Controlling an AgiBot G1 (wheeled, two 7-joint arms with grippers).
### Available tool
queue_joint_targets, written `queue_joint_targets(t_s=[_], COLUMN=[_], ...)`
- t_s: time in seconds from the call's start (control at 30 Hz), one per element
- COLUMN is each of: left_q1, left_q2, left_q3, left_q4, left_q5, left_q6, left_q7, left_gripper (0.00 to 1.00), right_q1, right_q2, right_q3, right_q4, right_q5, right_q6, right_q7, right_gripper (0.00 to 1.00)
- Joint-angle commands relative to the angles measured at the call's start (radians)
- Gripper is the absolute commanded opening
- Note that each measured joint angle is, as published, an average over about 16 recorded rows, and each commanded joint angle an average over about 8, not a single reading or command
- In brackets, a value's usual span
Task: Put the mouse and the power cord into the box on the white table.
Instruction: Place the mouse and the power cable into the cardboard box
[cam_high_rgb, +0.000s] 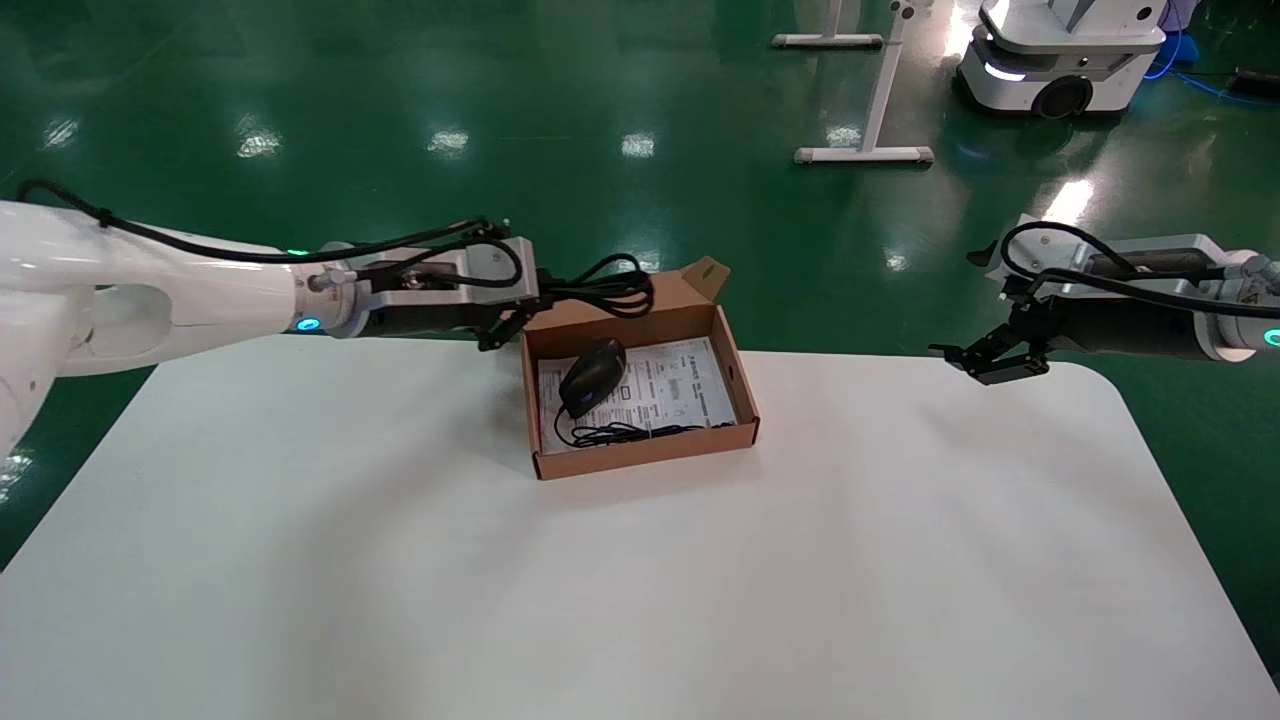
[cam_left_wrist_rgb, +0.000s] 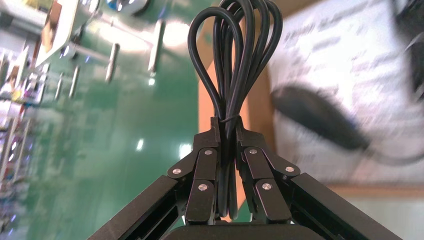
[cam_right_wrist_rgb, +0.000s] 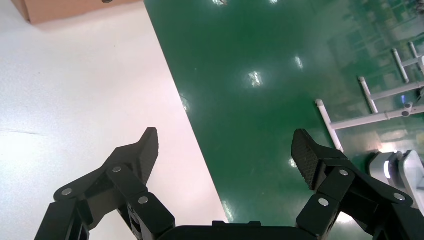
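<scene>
The brown box (cam_high_rgb: 735, 378) sits open on the white table (cam_high_rgb: 640, 590) near its far edge. Inside it lies the black mouse (cam_high_rgb: 592, 374) with its thin wire bunched on the printed sheet. My left gripper (cam_high_rgb: 512, 322) hovers at the box's far left corner, shut on the coiled power cord (cam_high_rgb: 605, 285), whose loops hang out over the box's back wall. In the left wrist view the power cord (cam_left_wrist_rgb: 235, 65) is pinched between the fingers (cam_left_wrist_rgb: 250, 150), with the mouse (cam_left_wrist_rgb: 315, 117) blurred beyond. My right gripper (cam_high_rgb: 985, 360) is open and empty over the table's far right edge.
The box's lid flap (cam_high_rgb: 705, 275) stands up at the back. A white table frame (cam_high_rgb: 870, 110) and another robot base (cam_high_rgb: 1060, 60) are on the green floor far behind. The right wrist view shows the table edge and a box corner (cam_right_wrist_rgb: 65, 9).
</scene>
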Motion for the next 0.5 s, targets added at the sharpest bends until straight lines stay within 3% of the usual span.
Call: queue_joint_targets(t_s=[0.03, 0.4, 0.43, 0.5], left_q1=[0.001, 0.009, 0.01, 0.013], left_q2=[0.014, 0.056, 0.058, 0.06], left_q3=[0.002, 0.01, 0.01, 0.012], left_q4=[-0.002, -0.018, -0.02, -0.026], left_q5=[0.003, 0.012, 0.013, 0.015], left_q6=[0.015, 0.05, 0.051, 0.054], left_q7=[-0.003, -0.018, -0.02, -0.024], left_gripper=[0.0, 0.01, 0.07, 0.31], right_q1=[-0.001, -0.01, -0.011, -0.012], right_q2=[0.003, 0.002, 0.002, 0.002], right_q3=[0.0, 0.007, 0.007, 0.008], right_q4=[-0.005, -0.011, -0.011, -0.012], right_q5=[0.001, 0.01, 0.01, 0.011], right_q6=[0.002, 0.033, 0.033, 0.031], right_q7=[-0.001, -0.01, -0.011, -0.012], right_gripper=[1.0, 1.0, 1.0, 1.0])
